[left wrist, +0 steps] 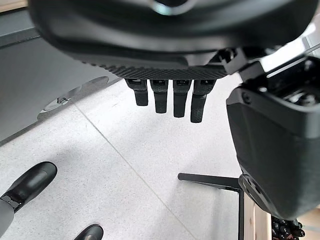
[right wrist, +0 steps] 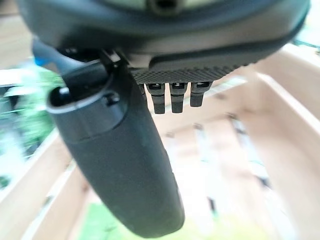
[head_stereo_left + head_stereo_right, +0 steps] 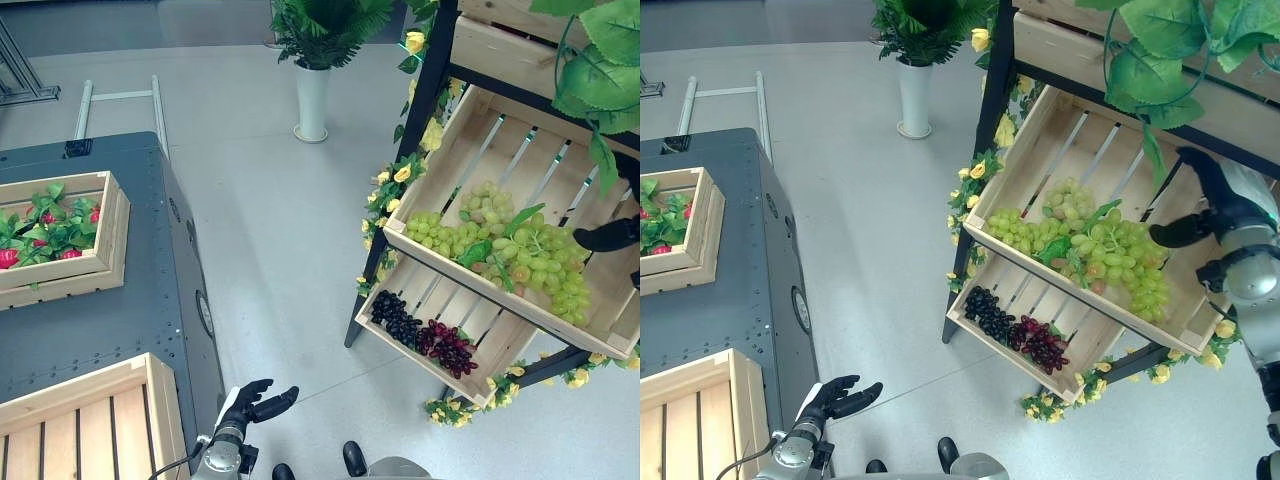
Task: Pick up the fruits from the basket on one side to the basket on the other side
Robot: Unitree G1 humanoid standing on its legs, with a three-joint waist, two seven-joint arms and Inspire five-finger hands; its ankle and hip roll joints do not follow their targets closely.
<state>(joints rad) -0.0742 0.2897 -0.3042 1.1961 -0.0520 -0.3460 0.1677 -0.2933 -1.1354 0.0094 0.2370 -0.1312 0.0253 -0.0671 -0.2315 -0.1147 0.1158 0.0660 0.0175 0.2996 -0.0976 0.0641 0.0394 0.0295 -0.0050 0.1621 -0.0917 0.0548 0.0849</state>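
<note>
Left eye view: the green grapes (image 3: 505, 245) sit heaped in the upper crate (image 3: 470, 140) of the stand, with dark grapes (image 3: 425, 335) in the lower crate (image 3: 400, 280). The right hand (image 3: 608, 236) hovers over the upper crate, and the green bunch starts just beyond its fingertips, not touched yet as far as I can tell. The left hand (image 3: 255, 402) hangs low beside the dark table (image 3: 150, 300), holding nothing, with an empty wooden crate (image 3: 95, 420) well behind its fingers.

Right eye view: same deal, with the right hand's thumb pointing at the bunch's near edge and the fingers raised above it, relaxed rather than clenched.

Left wrist view: fingers straight and side by side, thumb set apart, bare floor past them.

Right wrist view: fingers straight in a row, thumb spread wide, crate slats past the tips and a green blur under the thumb, probably the grapes.

My take: grapes are soft, bumpy and a bit slippery, and single ones pop off. I'd cup the bunch from the top near its stem, fingers wrapped loosely round the thick middle, no hard squeezing.
</note>
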